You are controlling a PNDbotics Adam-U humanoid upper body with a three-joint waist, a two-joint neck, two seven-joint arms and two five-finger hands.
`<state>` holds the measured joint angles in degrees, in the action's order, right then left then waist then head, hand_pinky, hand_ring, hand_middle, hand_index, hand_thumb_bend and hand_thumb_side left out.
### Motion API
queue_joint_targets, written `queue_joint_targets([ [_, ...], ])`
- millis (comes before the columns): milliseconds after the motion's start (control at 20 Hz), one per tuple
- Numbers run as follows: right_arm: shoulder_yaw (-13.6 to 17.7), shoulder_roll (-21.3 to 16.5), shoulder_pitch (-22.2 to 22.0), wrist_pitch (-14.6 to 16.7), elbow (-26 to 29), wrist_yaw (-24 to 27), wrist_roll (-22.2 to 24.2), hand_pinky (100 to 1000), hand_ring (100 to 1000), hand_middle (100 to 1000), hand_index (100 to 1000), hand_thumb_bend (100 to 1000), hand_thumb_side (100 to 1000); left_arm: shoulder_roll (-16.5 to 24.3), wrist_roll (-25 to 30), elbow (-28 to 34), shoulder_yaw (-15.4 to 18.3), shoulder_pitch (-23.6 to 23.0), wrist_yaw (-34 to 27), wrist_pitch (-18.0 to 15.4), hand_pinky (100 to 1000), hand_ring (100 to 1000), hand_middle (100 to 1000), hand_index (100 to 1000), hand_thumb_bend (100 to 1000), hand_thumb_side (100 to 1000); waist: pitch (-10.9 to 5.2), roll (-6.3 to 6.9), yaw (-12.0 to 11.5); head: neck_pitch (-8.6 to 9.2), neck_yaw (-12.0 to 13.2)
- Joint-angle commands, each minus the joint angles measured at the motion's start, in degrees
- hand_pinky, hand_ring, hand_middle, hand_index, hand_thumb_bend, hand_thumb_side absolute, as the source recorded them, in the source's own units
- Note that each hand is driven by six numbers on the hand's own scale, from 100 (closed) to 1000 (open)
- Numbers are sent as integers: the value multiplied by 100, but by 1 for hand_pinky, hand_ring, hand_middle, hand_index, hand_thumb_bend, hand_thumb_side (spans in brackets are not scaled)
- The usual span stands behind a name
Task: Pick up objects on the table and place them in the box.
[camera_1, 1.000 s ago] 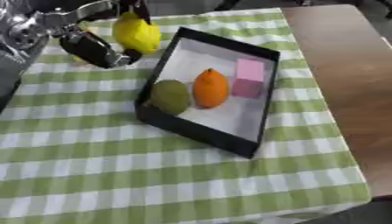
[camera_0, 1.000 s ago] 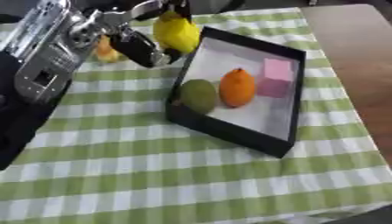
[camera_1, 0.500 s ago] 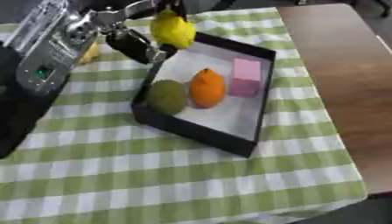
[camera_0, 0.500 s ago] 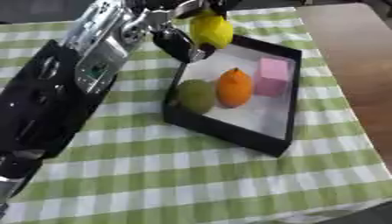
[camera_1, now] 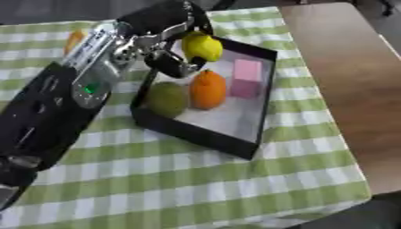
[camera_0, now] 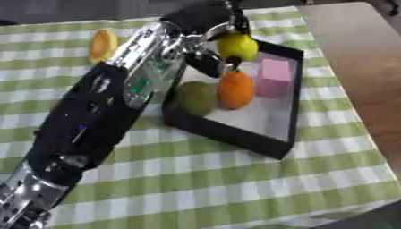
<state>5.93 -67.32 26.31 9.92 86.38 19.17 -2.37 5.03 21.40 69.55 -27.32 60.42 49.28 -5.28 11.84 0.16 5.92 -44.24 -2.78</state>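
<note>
My left hand [camera_0: 205, 27] reaches in from the lower left and is shut on a yellow lemon [camera_0: 236, 46], held over the far end of the black box [camera_0: 235, 133]. Inside the box lie a green fruit [camera_0: 195, 98], an orange [camera_0: 235, 89] and a pink block [camera_0: 275, 78]. An orange-coloured piece [camera_0: 102, 44] lies on the cloth to the left of the box. My right hand shows in neither view.
A green and white checked cloth [camera_0: 227, 179] covers the table. Bare brown tabletop [camera_1: 344, 80] runs along the right side. My left arm [camera_0: 102, 116] crosses the cloth left of the box.
My left hand has carried the lemon rightward, from beside the box's left wall to above its far end. The arm now stretches further across the cloth.
</note>
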Motion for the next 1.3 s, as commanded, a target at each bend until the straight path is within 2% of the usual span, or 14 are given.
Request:
queue_joint_targets([
  [50, 57, -170, 106, 1, -34, 91, 32, 863, 868, 759, 833, 100, 378, -55, -98, -88, 35, 55, 41, -71, 566, 560, 601, 696, 163, 100, -40, -117, 13, 12, 5],
  [200, 61, -156, 96, -3, -59, 104, 47, 863, 870, 759, 833, 100, 393, -70, -25, -197, -15, -5, 49, -139, 598, 586, 626, 723, 190, 100, -35, -103, 2, 12, -19],
  [300, 68, -150, 81, -4, -70, 107, 51, 863, 870, 759, 833, 100, 396, -66, 72, -235, -32, -33, 63, -184, 650, 628, 660, 762, 213, 100, -33, -98, -8, 12, -32],
  [400, 79, -150, 60, -3, -81, 111, 48, 863, 871, 759, 833, 100, 402, -42, 156, -232, -25, -50, 116, -191, 758, 745, 719, 818, 236, 100, -33, -94, -23, 12, -41],
  [450, 87, -150, 49, -3, -88, 114, 45, 864, 871, 760, 833, 100, 405, -28, 193, -225, -15, -59, 151, -169, 808, 801, 763, 867, 277, 100, -34, -92, -31, 12, -44],
  [500, 94, -149, 39, -3, -95, 119, 42, 864, 871, 760, 833, 100, 405, -13, 245, -224, -1, -71, 196, -139, 841, 838, 796, 904, 334, 155, -34, -91, -39, 12, -47],
  [550, 99, -150, 29, -1, -100, 121, 40, 863, 871, 760, 833, 100, 404, 0, 294, -219, 24, -77, 258, -106, 871, 868, 819, 926, 416, 266, -35, -92, -46, 12, -50],
  [600, 101, -152, 18, 1, -104, 121, 39, 863, 871, 760, 833, 100, 404, 15, 306, -203, 62, -78, 331, -69, 883, 880, 828, 935, 482, 339, -37, -92, -53, 12, -53],
  [700, 106, -158, -1, 6, -108, 118, 38, 863, 871, 760, 833, 100, 406, 49, 273, -149, 119, -79, 446, -16, 897, 892, 835, 942, 614, 444, -43, -89, -66, 12, -60],
  [750, 109, -161, -12, 8, -112, 117, 36, 863, 871, 760, 834, 100, 407, 71, 249, -107, 141, -78, 478, 4, 898, 894, 836, 941, 700, 476, -47, -86, -74, 12, -65],
  [900, 116, -175, -57, 11, -131, 104, 31, 863, 871, 760, 833, 100, 407, 160, 167, 72, 212, -59, 503, 73, 898, 896, 839, 940, 822, 499, -62, -78, -98, 12, -87],
  [1000, 121, -180, -84, 13, -144, 95, 28, 863, 871, 760, 834, 100, 410, 204, 131, 171, 242, -50, 489, 118, 900, 901, 842, 941, 857, 494, -70, -74, -108, 12, -96],
  [1300, 128, -202, -184, 23, -187, 34, 14, 863, 871, 760, 834, 100, 407, 391, 77, 605, 301, -37, 162, 269, 880, 884, 827, 925, 793, 486, -102, -58, -155, 12, -129],
])
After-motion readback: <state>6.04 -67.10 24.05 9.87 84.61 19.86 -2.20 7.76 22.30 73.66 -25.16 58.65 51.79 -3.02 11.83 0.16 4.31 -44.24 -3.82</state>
